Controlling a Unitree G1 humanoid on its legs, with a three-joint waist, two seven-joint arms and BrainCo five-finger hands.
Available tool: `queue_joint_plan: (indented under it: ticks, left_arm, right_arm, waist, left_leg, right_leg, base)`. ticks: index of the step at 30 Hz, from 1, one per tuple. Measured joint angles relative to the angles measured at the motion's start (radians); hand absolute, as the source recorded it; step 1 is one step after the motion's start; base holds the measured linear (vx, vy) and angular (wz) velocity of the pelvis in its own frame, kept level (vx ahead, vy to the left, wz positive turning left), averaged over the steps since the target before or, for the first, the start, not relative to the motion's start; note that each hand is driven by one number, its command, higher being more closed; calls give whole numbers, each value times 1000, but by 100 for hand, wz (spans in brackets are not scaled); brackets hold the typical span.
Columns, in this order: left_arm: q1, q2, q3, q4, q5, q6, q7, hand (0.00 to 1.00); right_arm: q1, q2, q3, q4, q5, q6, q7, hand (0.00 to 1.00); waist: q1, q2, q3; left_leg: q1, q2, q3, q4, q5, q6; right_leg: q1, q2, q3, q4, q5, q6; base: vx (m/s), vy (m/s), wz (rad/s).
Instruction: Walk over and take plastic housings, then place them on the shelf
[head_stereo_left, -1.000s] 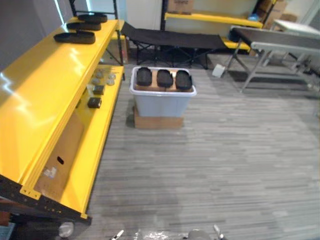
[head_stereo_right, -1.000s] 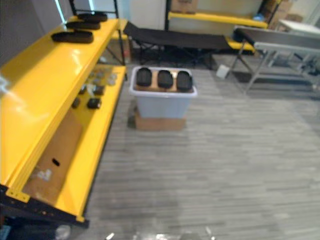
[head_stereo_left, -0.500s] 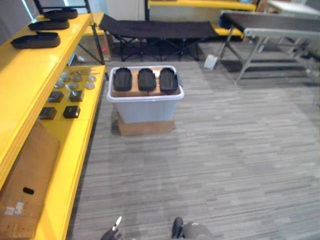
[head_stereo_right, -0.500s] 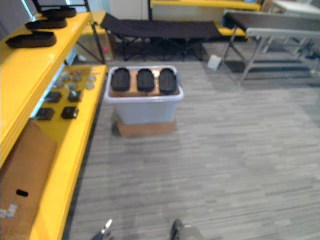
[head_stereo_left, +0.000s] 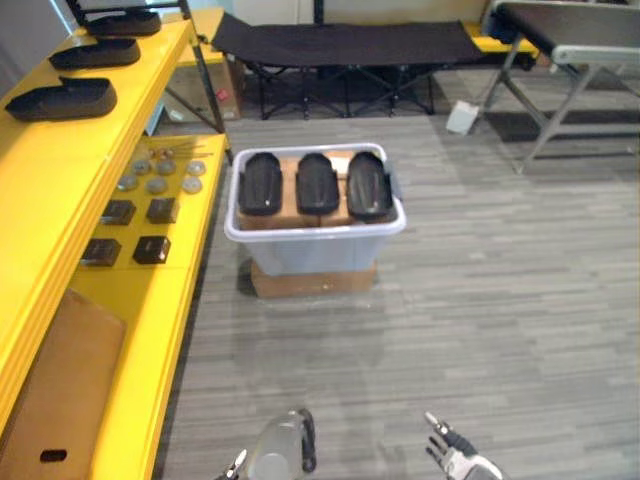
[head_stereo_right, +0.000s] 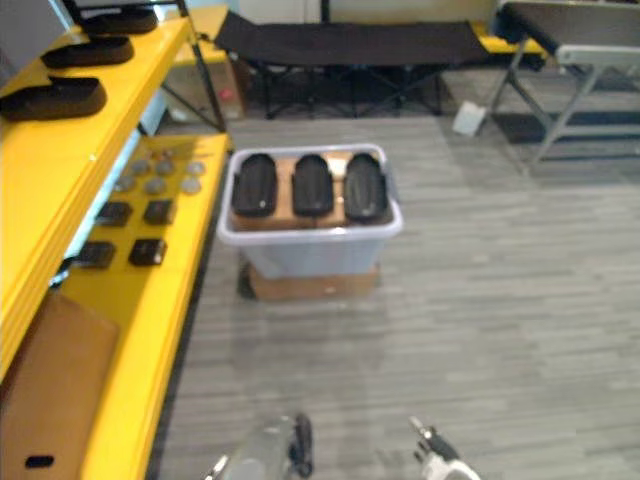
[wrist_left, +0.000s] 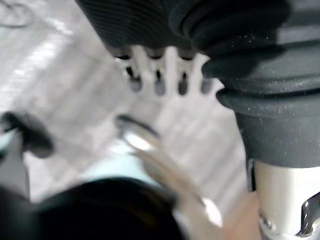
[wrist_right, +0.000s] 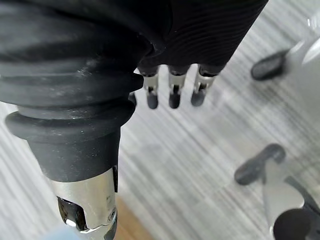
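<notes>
We looked down on a grey plank floor (head_stereo_left: 480, 300). At the centre of the frame stood a pale plastic bin (head_stereo_left: 315, 245) on a flat cardboard box (head_stereo_left: 312, 281). Three black plastic housings lay side by side across the bin's top: one to the left (head_stereo_left: 260, 184), one in the middle (head_stereo_left: 314, 184) and one to the right (head_stereo_left: 368, 186).

A yellow shelf (head_stereo_left: 60, 190) ran along the left edge. Three more housings sat in a line on its top level in the upper left corner (head_stereo_left: 60, 98) (head_stereo_left: 95, 52) (head_stereo_left: 120, 22). Its lower level carried small dark blocks (head_stereo_left: 150, 248), round pieces (head_stereo_left: 160, 180) and, at lower left, a cardboard sheet (head_stereo_left: 60, 390). A black folding cot (head_stereo_left: 340, 40) crossed the top of the frame.

Our right hand (head_stereo_left: 455, 462) showed at the bottom edge, right of centre. Our left hand (wrist_left: 160, 55) hung over the floor. Both had straight, relaxed fingers, held nothing, and were well apart from the bin.
</notes>
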Motion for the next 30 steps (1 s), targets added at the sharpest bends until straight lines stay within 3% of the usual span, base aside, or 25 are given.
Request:
queue_joint_plan:
  ticks: [1, 3, 4, 5, 6, 7, 9, 10, 11, 12, 13, 14, 15, 16, 18, 21, 22, 23, 24, 25, 26, 27, 30]
  left_arm:
    - [4, 3, -8, -4, -4, -19, 9, 0]
    - [-11, 12, -20, -12, -10, -32, 12, 0]
    - [-30, 19, -47, -35, -14, -39, 10, 0]
    - [-34, 20, -48, -37, -16, -39, 10, 0]
    - [-69, 35, -71, -59, -47, -41, 7, 0]
    - [-86, 43, -81, -65, -51, -40, 2, 0]
    - [-87, 41, -82, -65, -76, -33, 2, 0]
    - [-75, 46, -74, -66, -83, -27, 4, 0]
    - [-81, 23, -54, -56, -87, -25, 12, 0]
    - [-77, 10, -52, -60, -88, -23, 10, 0]
    - [-61, -37, -40, -64, -88, -21, 7, 0]
    - [-53, -83, -38, -59, -90, -19, 7, 0]
    - [-48, -87, -26, -65, -85, -25, 8, 0]
    - [-49, -77, -30, -63, -85, -29, 10, 0]
    - [-41, -58, -47, -65, -84, -29, 10, 0]
    - [-57, -48, -52, -65, -61, -44, 11, 0]
    - [-59, -38, -71, -63, -57, -53, 13, 0]
    - [-63, -29, -87, -59, -46, -56, 16, 0]
    - [-68, -26, -87, -57, -41, -58, 20, 0]
    - [-72, 3, -106, -49, -29, -56, 18, 0]
    - [-78, 17, -124, -43, -17, -57, 15, 0]
    - [-98, 44, -146, -33, 4, -58, 9, 0]
    - [-113, 67, -167, -29, 33, -67, 10, 0]
  right_arm:
    - [2, -6, -3, -4, -30, -22, 0, 0]
    - [-3, -10, 1, 0, -47, -41, -6, 0]
    - [-3, -5, 2, -1, -44, -53, -12, 0]
    - [-3, -5, 3, -1, -44, -55, -12, 0]
    - [-10, -3, 11, -6, -44, -62, -14, 0]
    - [-20, -3, 23, -7, -45, -62, -15, 0]
    - [-20, 2, 29, -14, -46, -62, -14, 0]
    - [-10, 11, 38, -14, -47, -59, -14, 0]
    - [5, -3, 50, -13, -73, -48, -13, 0]
    - [4, -10, 44, -13, -70, -42, -13, 0]
    - [7, -29, 59, -15, -106, -37, -13, 0]
    - [5, -48, 73, -23, -138, -41, -13, 0]
    - [5, -55, 83, -29, -154, -44, -13, 0]
    - [8, -59, 116, -34, -188, -56, -11, 0]
    - [11, -64, 148, -44, -231, -75, -6, 0]
    - [22, -74, 225, -126, -308, -147, 11, 0]
    - [32, -88, 297, -171, -351, -194, 36, 0]
    - [52, -104, 382, -240, -382, -232, 66, 0]
    - [56, -104, 425, -269, -393, -247, 82, 0]
    - [66, -103, 535, -346, -425, -298, 123, 0]
    - [67, -105, 594, -382, -441, -323, 140, 0]
    - [63, -118, 765, -489, -458, -372, 180, 0]
    - [8, -126, 1041, -708, -407, -417, 236, 0]
  waist:
    - [-3, 3, 2]
    - [-15, 5, 1]
    - [-18, 15, 0]
    - [-19, 17, 0]
    - [-23, 25, -2]
    - [-30, 24, -2]
    - [-31, 22, -3]
    - [-37, 5, -15]
    - [-39, 21, -24]
    - [-34, 37, -25]
    - [-35, 61, -33]
    - [-35, 88, -28]
    - [-35, 94, -22]
    - [-34, 91, -18]
    - [-39, 77, -19]
    - [-43, 71, -17]
    - [-42, 72, -17]
    - [-42, 74, -16]
    - [-40, 57, -13]
    - [-46, 22, -20]
    - [-47, 6, -17]
    - [-42, -27, -17]
    - [-27, -48, -17]
  left_leg:
    - [69, -11, 0, -44, -1, 1]
    - [157, -1, -20, -97, -6, -5]
    - [185, 24, -42, -116, -14, -19]
    - [188, 29, -45, -117, -15, -21]
    - [194, 62, -70, -118, -34, -53]
    - [198, 78, -75, -113, -52, -81]
    - [230, 94, -91, -106, -83, -118]
    - [253, 94, -119, -84, -115, -135]
    - [274, 121, -146, -38, -180, -143]
    - [272, 135, -148, -27, -180, -147]
    - [228, 158, -161, 58, -176, -161]
    - [173, 187, -165, 184, -159, -188]
    - [144, 198, -171, 258, -141, -204]
    - [100, 215, -172, 347, -122, -212]
    - [83, 234, -105, 280, -130, -202]
    - [18, 247, -97, 33, -98, -209]
    - [2, 256, -96, -44, -42, -213]
    - [-2, 259, -87, -75, 81, -245]
    - [1, 247, -74, -75, 83, -243]
    - [-3, 213, -67, -86, 76, -224]
    - [-9, 198, -67, -85, 74, -219]
    - [-45, 173, -70, -67, 66, -206]
    - [-68, 148, -71, -39, 53, -188]
  right_leg:
    - [-53, -36, -47, 59, -33, -56]
    - [-89, -42, -146, -40, -78, -96]
    - [-110, -9, -179, -199, -86, -111]
    - [-115, -3, -180, -225, -85, -111]
    - [-154, 42, -158, -476, -35, -101]
    - [-177, 66, -110, -626, 51, -106]
    - [-186, 88, -41, -701, 164, -106]
    - [-181, 99, -8, -703, 241, -128]
    - [-164, 119, -23, -646, 289, -143]
    - [-166, 129, -26, -635, 288, -152]
    - [-153, 138, -43, -633, 226, -155]
    - [-124, 157, -61, -650, 213, -167]
    - [-97, 162, -69, -670, 210, -171]
    - [-44, 162, -85, -712, 208, -176]
    - [12, 145, -102, -761, 205, -176]
    - [24, 110, -113, -805, 209, -143]
    - [22, 102, -112, -807, 214, -123]
    - [20, 95, -101, -804, 208, -99]
    - [21, 78, -95, -804, 208, -88]
    - [13, 47, -96, -808, 210, -69]
    - [6, 33, -95, -808, 211, -62]
    - [-13, 9, -98, -814, 218, -46]
    - [-6, -12, -103, -841, 235, -25]
  base:
    - [467, 109, 19]
    - [453, 26, 30]
    - [427, -33, 37]
    - [400, -75, 54]
    - [402, -113, 53]
    - [406, -136, 59]
    - [395, -200, 38]
    - [604, -381, 65]
    - [602, -365, 57]
    - [462, -263, 55]
    - [375, -211, 32]
    - [353, -232, 39]
    - [318, -213, 36]
    - [300, -189, 33]
    - [230, -129, 22]
    - [144, 29, 4]
    - [150, 177, -9]
    - [173, 230, -16]
    - [172, 254, -9]
    - [115, 160, -2]
    - [161, 221, 14]
    - [126, 186, 20]
    - [111, 119, 14]
